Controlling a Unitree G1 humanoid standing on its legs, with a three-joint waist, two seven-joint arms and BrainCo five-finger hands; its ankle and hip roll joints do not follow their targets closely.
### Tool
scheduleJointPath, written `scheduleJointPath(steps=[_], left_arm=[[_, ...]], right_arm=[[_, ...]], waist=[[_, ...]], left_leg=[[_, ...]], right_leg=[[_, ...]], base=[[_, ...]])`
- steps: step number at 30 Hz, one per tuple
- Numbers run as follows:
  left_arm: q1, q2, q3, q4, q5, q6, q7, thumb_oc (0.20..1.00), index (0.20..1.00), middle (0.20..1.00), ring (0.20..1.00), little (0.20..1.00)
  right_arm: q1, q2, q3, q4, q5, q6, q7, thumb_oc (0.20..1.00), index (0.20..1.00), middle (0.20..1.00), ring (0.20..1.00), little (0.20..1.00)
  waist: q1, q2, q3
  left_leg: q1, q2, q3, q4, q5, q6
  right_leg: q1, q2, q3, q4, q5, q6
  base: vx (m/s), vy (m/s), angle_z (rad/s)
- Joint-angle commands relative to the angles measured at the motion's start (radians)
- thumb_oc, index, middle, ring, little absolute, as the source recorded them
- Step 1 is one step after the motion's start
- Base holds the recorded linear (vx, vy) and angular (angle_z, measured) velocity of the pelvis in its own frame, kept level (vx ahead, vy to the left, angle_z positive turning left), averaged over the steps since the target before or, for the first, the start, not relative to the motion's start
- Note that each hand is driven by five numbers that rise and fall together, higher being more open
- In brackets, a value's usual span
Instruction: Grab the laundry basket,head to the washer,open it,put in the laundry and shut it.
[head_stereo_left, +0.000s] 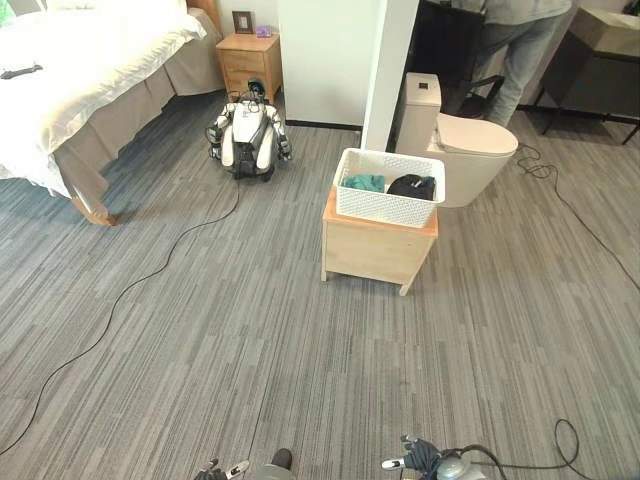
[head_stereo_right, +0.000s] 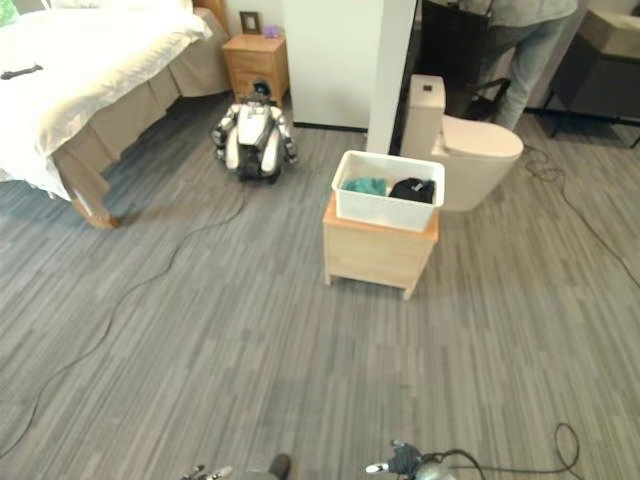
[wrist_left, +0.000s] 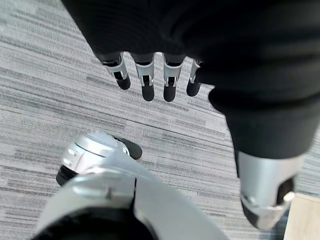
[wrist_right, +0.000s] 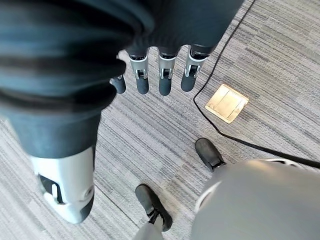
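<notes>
Left hand (wrist_left: 165, 45) is hanging low, fingers (wrist_left: 145, 82) straight, holding nothing. Right hand (wrist_right: 120, 45) is hanging likewise, fingers relaxed. Basket (head_stereo_left: 388, 187) is sitting on the bench (head_stereo_left: 375, 245) well ahead, open carpet (head_stereo_left: 250, 350) lying between.

Bare carpet lies between me and the wooden stand (head_stereo_left: 374, 250); behind it crowd a toilet (head_stereo_left: 470, 150) and white pillar (head_stereo_left: 388, 70), a second robot (head_stereo_left: 248, 135) to its left.
</notes>
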Motion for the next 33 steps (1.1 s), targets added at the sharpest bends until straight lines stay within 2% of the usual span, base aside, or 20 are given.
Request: scheduleJointPath(steps=[1,8,12,16,23,33], left_arm=[[-0.076,0.015,-0.007,0.049,-0.008,-0.025,-0.010,1.000,1.000,1.000,1.000,1.000],[-0.080,0.018,-0.003,0.072,0.005,-0.018,-0.016,1.000,1.000,1.000,1.000,1.000],[-0.078,0.018,0.001,0.069,0.001,-0.018,-0.016,1.000,1.000,1.000,1.000,1.000],[-0.076,0.012,-0.004,0.072,0.002,-0.017,-0.016,1.000,1.000,1.000,1.000,1.000],[-0.061,-0.034,-0.052,0.071,0.019,-0.009,-0.026,1.000,1.000,1.000,1.000,1.000],[-0.066,-0.032,-0.068,0.071,0.014,0.002,-0.021,1.000,1.000,1.000,1.000,1.000]], right_arm=[[0.028,0.001,0.002,0.032,-0.030,-0.007,-0.002,1.000,1.000,1.000,1.000,1.000],[0.076,-0.006,-0.052,0.068,-0.020,0.003,0.003,1.000,1.000,1.000,1.000,1.000],[0.086,0.000,-0.061,0.087,-0.019,0.009,0.006,1.000,1.000,1.000,1.000,1.000],[0.089,0.009,-0.073,0.094,-0.010,0.012,0.004,1.000,1.000,1.000,1.000,1.000],[0.078,0.020,-0.105,0.099,0.003,0.018,-0.024,1.000,1.000,1.000,1.000,1.000],[0.067,0.030,-0.117,0.090,0.064,0.016,-0.028,1.000,1.000,1.000,1.000,1.000]], waist=[[0.013,-0.026,-0.031],[-0.035,-0.016,-0.037],[-0.041,-0.014,-0.042],[-0.051,-0.009,-0.048],[-0.061,0.025,-0.061],[-0.065,0.039,-0.052]], left_leg=[[-0.019,0.011,-0.002,-0.012,-0.006,0.004],[0.019,0.014,0.049,-0.012,-0.030,0.013],[0.030,0.015,0.066,-0.012,-0.038,0.015],[0.038,0.012,0.070,-0.012,-0.044,0.017],[0.062,0.002,0.072,-0.012,-0.061,0.024],[0.049,0.018,0.049,-0.012,-0.043,0.008]], right_leg=[[-0.016,-0.045,0.072,0.012,-0.047,0.049],[-0.018,-0.053,0.107,0.012,-0.037,0.055],[-0.017,-0.059,0.115,0.012,-0.034,0.058],[-0.011,-0.062,0.115,0.012,-0.036,0.058],[0.009,-0.073,0.110,0.012,-0.042,0.059],[0.005,-0.051,0.100,0.012,-0.056,0.042]], base=[[0.02,0.004,-0.06],[0.02,0.002,-0.16],[0.03,0.003,-0.27],[0.04,0.026,-0.11],[0.05,0.056,-0.01],[0.02,-0.044,0.05]])
